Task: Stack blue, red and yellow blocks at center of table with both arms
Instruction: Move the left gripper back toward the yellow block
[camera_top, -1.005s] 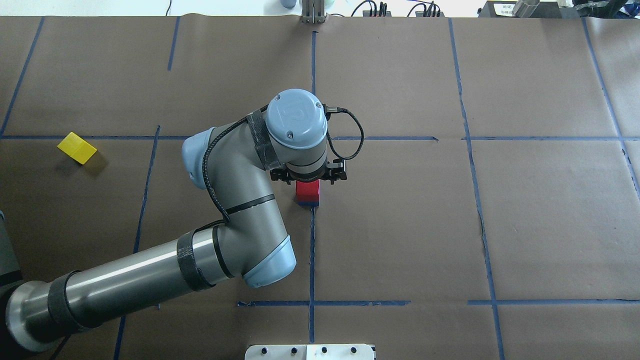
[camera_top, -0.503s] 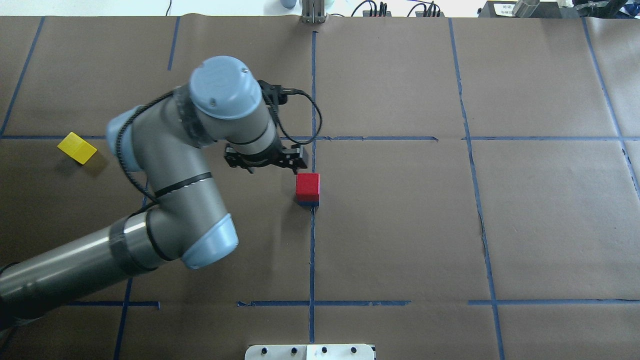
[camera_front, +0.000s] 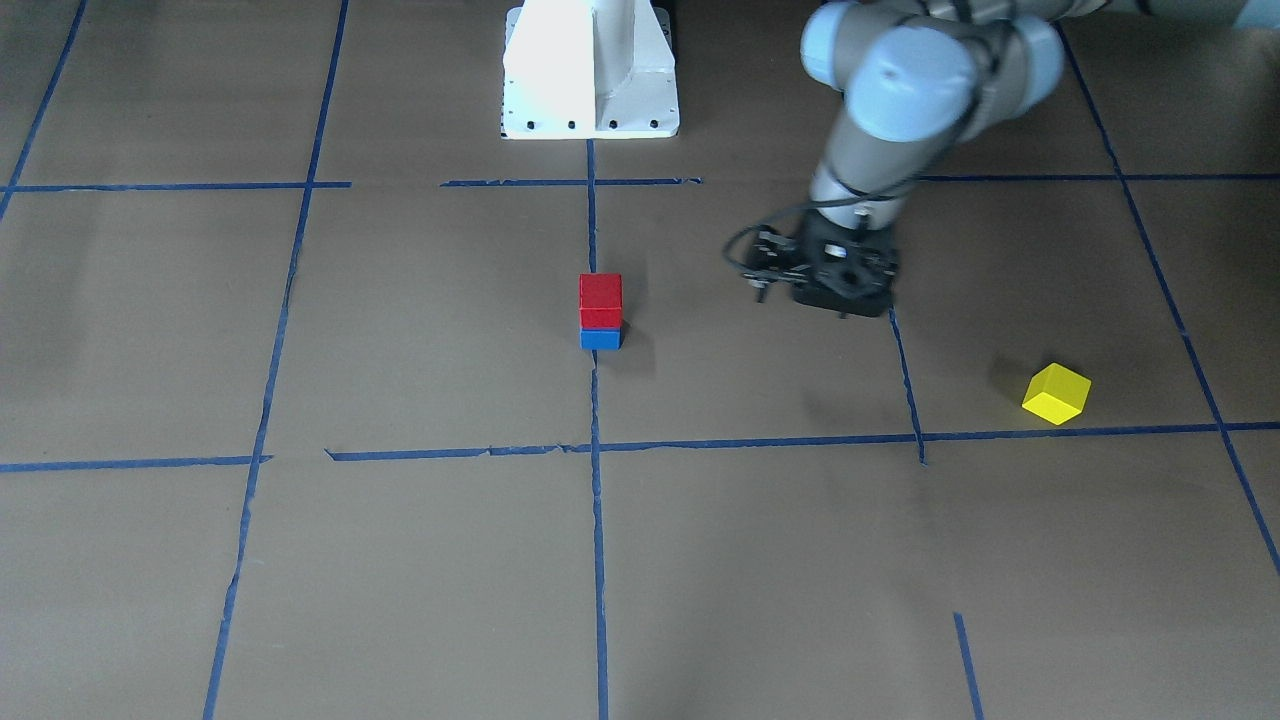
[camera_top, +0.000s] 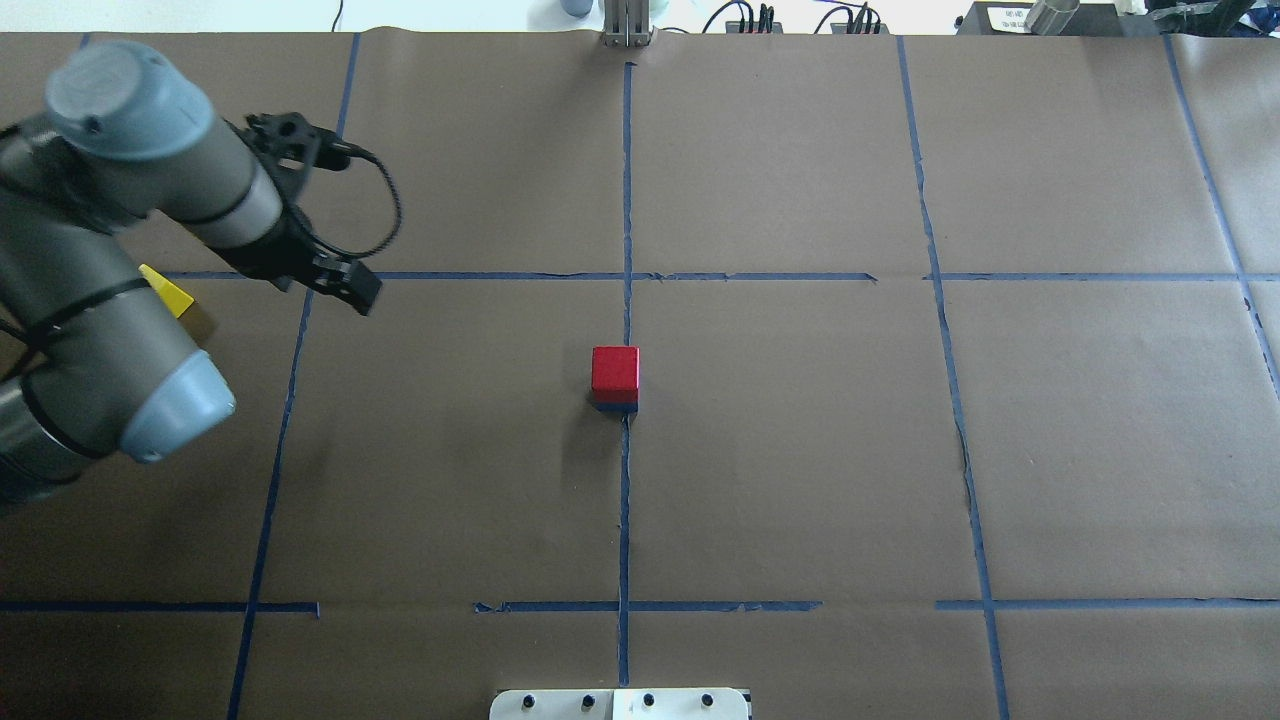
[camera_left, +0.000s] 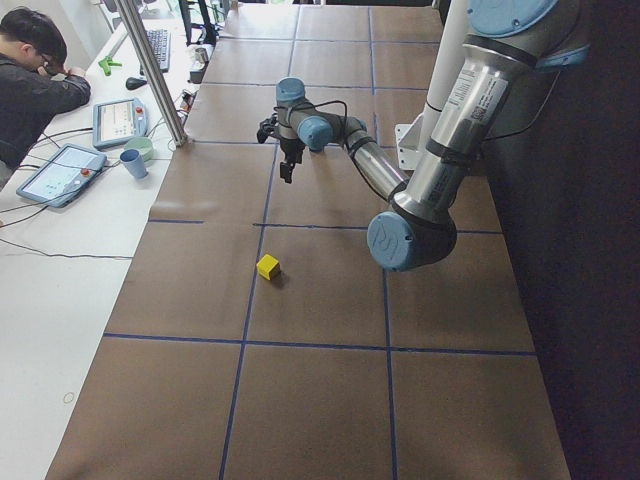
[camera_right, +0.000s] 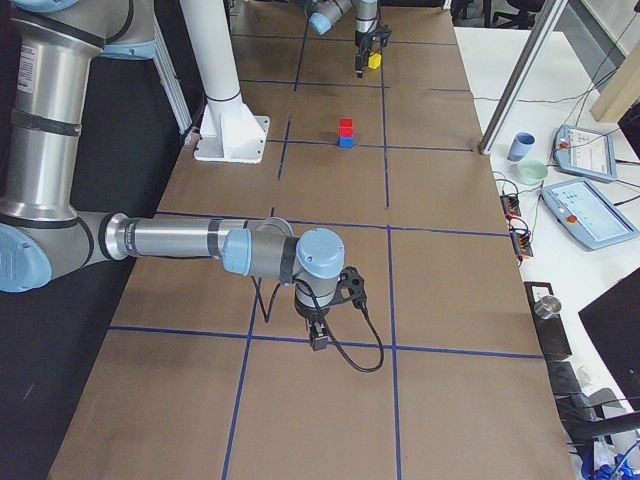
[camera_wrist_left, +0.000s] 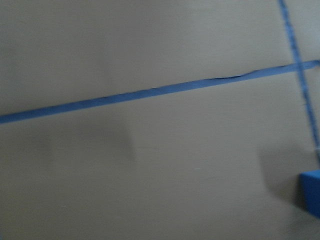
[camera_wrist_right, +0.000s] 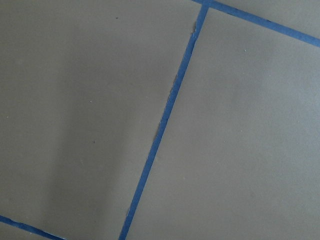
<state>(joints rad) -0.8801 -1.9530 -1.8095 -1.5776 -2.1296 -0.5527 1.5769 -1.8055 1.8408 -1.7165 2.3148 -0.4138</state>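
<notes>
A red block sits on a blue block at the table's centre; the front view shows the red block above the blue block. A yellow block lies alone toward my left end of the table, half hidden by my left arm in the overhead view. My left gripper hangs above the paper between the stack and the yellow block, open and empty; it also shows overhead. My right gripper is low over the paper far from the stack; I cannot tell whether it is open.
The white robot base stands at the table's near edge. Blue tape lines grid the brown paper. An operator sits at a side bench with tablets and cups beyond the far edge.
My left arm has drawn away from the red-on-blue stack and swung left toward the yellow block. The stack has not moved.
</notes>
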